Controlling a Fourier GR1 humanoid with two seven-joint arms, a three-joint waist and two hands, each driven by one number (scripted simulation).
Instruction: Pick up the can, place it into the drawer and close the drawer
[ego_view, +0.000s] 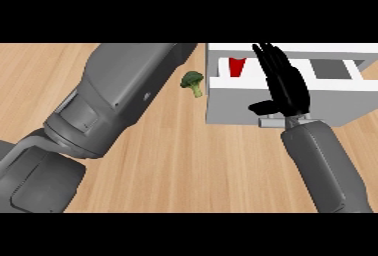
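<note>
Clearly, the single white drawer (235, 102) stands open at the far right. The one red can (236, 67) sits inside at its left end, only partly showing behind the rim. The right hand (286, 87) lies over the drawer just right of the can, fingers straight, holding nothing, and hides part of the interior. The left forearm (111, 100) crosses the counter (192, 165); the left hand is cut off at the far edge. One broccoli floret (193, 83) lies just left of the drawer.

Bright, even light lies over the wooden counter (192, 165), while the front of the white drawer (244, 84) is shaded grey.
</note>
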